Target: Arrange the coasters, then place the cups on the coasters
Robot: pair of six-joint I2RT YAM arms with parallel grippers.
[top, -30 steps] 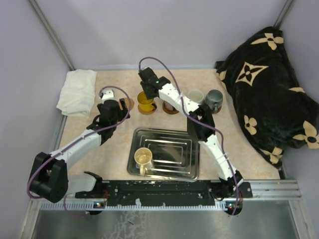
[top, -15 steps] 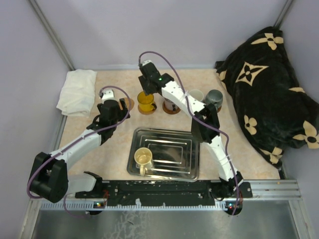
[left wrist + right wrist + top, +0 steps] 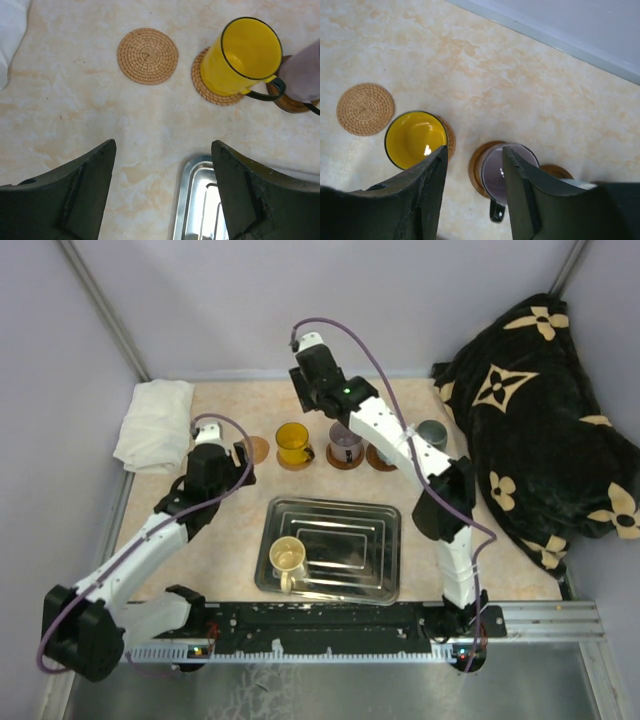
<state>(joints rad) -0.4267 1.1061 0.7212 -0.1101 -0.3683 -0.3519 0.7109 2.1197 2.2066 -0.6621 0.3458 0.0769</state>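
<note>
My right gripper (image 3: 474, 165) hangs open high above the table, its jaws empty and apart from every cup. Below it a purple-grey cup (image 3: 510, 175) stands on a dark brown coaster (image 3: 477, 167), and a yellow cup (image 3: 416, 139) stands on a woven coaster (image 3: 210, 90). One bare woven coaster (image 3: 148, 55) lies left of them. A further brown coaster (image 3: 555, 171) shows to the right, partly hidden. My left gripper (image 3: 162, 190) is open and empty over bare table near the tray's left rim. A cream cup (image 3: 287, 558) sits in the tray, and a dark grey cup (image 3: 432, 433) stands far right.
The rectangular steel tray (image 3: 345, 530) lies at the near middle. A folded white cloth (image 3: 155, 425) sits at the far left, a black patterned blanket (image 3: 535, 410) at the right. The right arm (image 3: 400, 445) spans over the row of coasters.
My right gripper opened, left the yellow cup on its coaster and rose toward the back wall. The left arm drew back slightly to the left.
</note>
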